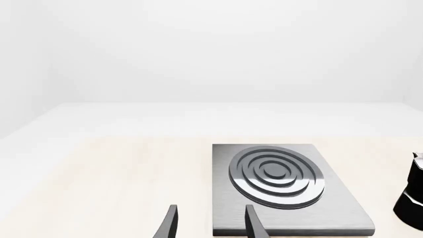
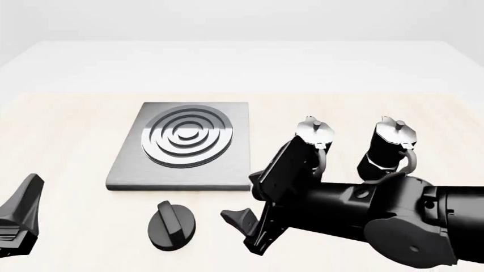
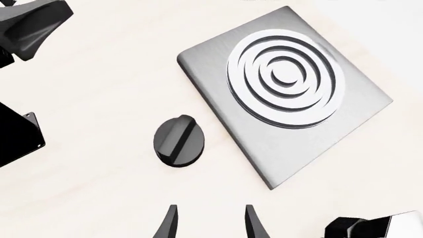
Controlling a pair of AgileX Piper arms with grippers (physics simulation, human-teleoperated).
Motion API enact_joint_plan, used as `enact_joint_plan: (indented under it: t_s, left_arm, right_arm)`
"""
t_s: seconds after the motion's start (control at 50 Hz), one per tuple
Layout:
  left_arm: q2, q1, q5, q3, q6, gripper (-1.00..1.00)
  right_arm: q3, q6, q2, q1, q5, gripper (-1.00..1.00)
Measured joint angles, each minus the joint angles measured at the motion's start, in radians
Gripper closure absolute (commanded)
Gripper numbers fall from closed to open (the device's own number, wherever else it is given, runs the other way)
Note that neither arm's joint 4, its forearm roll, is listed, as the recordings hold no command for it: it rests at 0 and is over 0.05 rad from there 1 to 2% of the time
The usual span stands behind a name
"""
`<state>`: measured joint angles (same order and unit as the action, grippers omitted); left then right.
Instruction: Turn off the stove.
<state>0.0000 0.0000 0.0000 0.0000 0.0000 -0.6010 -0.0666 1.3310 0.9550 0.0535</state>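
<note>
The stove point(image 2: 181, 148) is a flat brushed-grey plate with raised silver burner rings, left of the table's centre. Its separate round black knob point(image 2: 172, 225) lies on the table just in front of the plate. My right gripper point(image 2: 240, 222) is open and empty, low over the table just right of the knob and not touching it. In the right wrist view the knob point(image 3: 178, 140) lies ahead of the open fingers point(image 3: 254, 224), beside the stove point(image 3: 284, 89). My left gripper point(image 2: 21, 212) is open and empty at the near left; its wrist view shows the stove point(image 1: 284, 188) ahead.
Two black-and-silver moka pots point(image 2: 314, 136) point(image 2: 389, 144) stand right of the stove, behind my right arm. One pot shows at the edge of the left wrist view point(image 1: 413, 193). The left gripper shows in the right wrist view point(image 3: 33, 20).
</note>
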Motion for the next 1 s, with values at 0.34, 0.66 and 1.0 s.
enact_joint_plan:
  t_s: [0.34, 0.66, 1.0]
  left_arm:
    - [0.0, 0.0, 0.0, 0.0, 0.0, -1.0]
    - [0.0, 0.0, 0.0, 0.0, 0.0, -1.0]
    - [0.0, 0.0, 0.0, 0.0, 0.0, -1.0]
  right_arm:
    - [-0.038, -0.004, 0.091, 0.076, 0.047, -1.0]
    - [-0.042, 0.004, 0.141, 0.118, 0.084, -1.0]
    - [-0.099, 0.007, 0.24, 0.138, 0.115, -1.0]
